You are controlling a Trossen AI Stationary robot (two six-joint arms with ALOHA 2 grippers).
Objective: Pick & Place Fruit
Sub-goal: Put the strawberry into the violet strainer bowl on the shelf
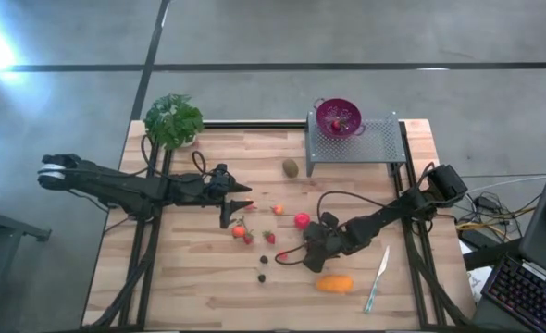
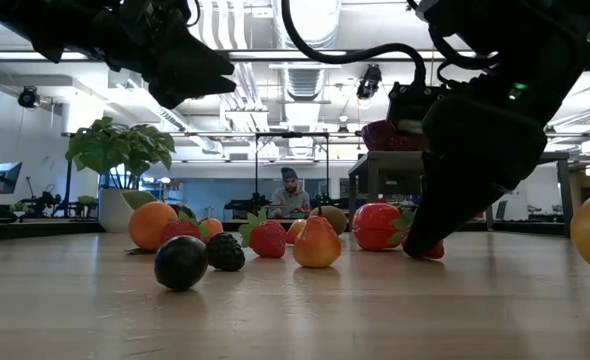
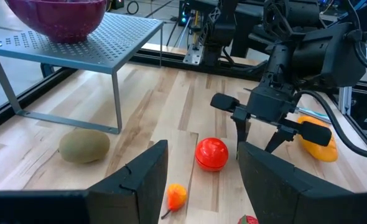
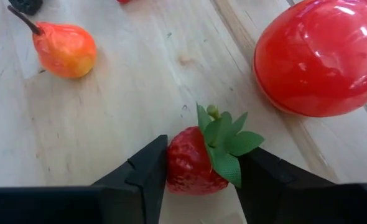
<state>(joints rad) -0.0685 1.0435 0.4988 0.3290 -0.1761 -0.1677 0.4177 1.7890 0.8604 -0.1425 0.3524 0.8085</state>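
My right tool (image 4: 199, 168) is down on the worktop (image 1: 190, 287), its two fingers closed on a red strawberry (image 4: 193, 163) lying beside the red ball (image 4: 320, 56). My left tool (image 3: 199, 180) hangs above the worktop with its fingers apart, holding nothing, near the small orange pear (image 3: 176, 195).
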